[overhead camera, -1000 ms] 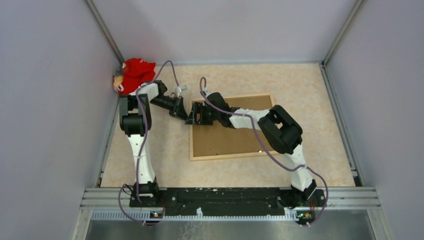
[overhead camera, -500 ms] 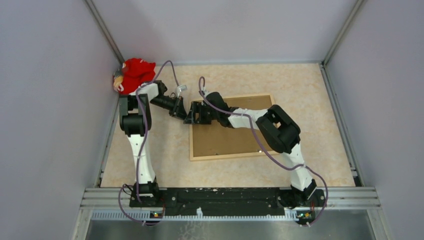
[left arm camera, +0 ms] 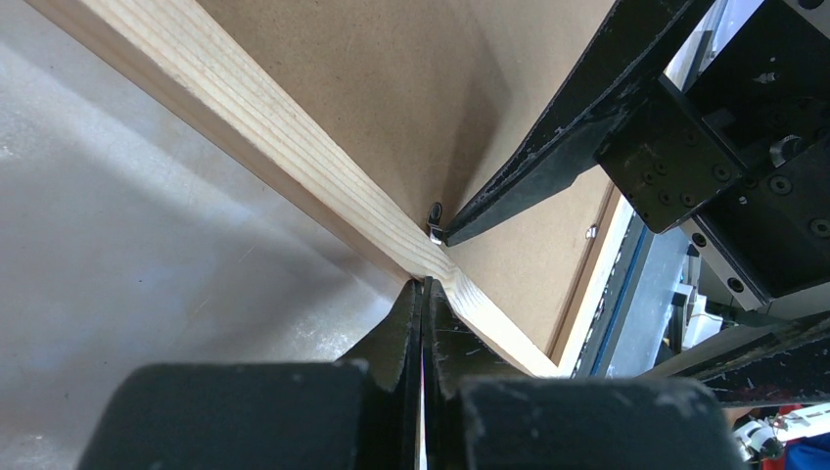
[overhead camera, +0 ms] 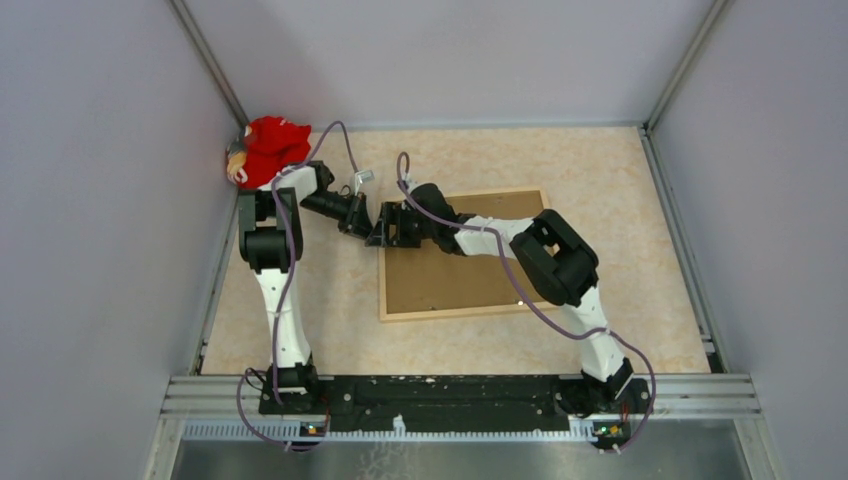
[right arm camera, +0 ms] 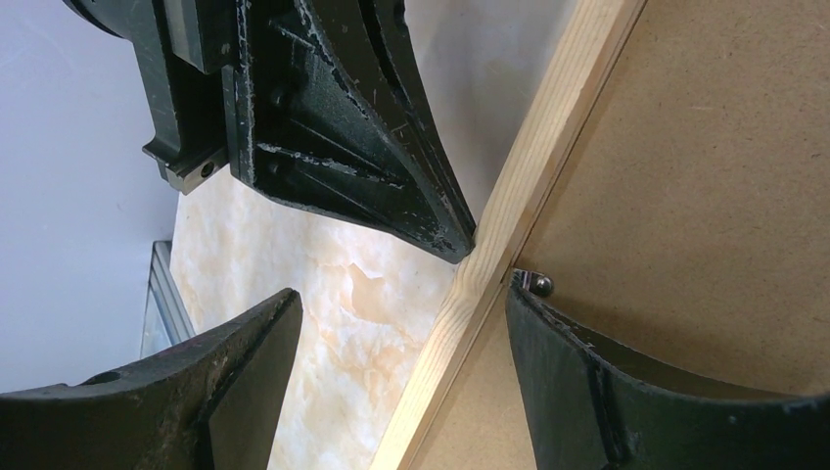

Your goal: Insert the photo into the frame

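One light-wood rectangular frame [overhead camera: 450, 313] lies back-up, long axis left-right. Left gripper [left arm camera: 423, 294] closed at its rail; right gripper [right arm camera: 399, 294] spread wide.

Left claw [overhead camera: 359, 222] closed tight, tip just beside the right claw [overhead camera: 384, 229], whose 2 fingers [right arm camera: 245, 392] stand wide apart.

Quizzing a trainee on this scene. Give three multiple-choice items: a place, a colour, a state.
1. Where is the red object? A far left corner B near right corner C far right corner
2. The board in the frame is A white B brown C blue
3. The left end effector is A open B shut C out of view
Answers: 1 A, it sits in that corner; 2 B, plain brown fills the wood rails; 3 B, its jaws are pressed together at the frame's edge.
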You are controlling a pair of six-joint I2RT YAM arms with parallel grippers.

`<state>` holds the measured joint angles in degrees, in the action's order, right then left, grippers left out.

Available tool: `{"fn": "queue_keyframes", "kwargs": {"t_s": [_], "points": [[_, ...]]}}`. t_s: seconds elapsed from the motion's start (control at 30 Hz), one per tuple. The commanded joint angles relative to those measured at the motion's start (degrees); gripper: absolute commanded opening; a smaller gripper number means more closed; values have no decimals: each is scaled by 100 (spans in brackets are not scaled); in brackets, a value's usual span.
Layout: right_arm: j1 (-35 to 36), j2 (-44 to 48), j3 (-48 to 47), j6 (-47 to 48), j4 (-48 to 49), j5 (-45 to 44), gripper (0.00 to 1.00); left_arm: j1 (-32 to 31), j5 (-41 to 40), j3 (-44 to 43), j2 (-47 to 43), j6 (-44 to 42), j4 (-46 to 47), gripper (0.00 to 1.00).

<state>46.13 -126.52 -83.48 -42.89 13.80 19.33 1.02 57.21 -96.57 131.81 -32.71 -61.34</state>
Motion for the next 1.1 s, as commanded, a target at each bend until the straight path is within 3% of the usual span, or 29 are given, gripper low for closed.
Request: {"fn": "queue_keyframes", "kwargs": {"t_s": [0.0,0.3,0.47,0.57,0.83,1.07], "points": [[63,-224,-223,87,-186,-252,77,-80,-462,148,38,-237,257,0],[-82,267,-34,26,-10,-96,80,-78,-384,-75,-11,-544,-93,1],[-716,1336,570,-98,208,188,91,-51,-395,-595,-78,-1006,-700,12],[-1280,1977,819,236,-327,-230,95,-53,-540,-670,-123,-1194,-822,17],[-3168,2774,1569,760,-1706,-2057,99,-81,-1329,347,-597,-1668,-502,25],[-3948,2326,1631,940,-1841,-2162,99,-454,-1624,1039,-994,-1836,-270,26]]}}
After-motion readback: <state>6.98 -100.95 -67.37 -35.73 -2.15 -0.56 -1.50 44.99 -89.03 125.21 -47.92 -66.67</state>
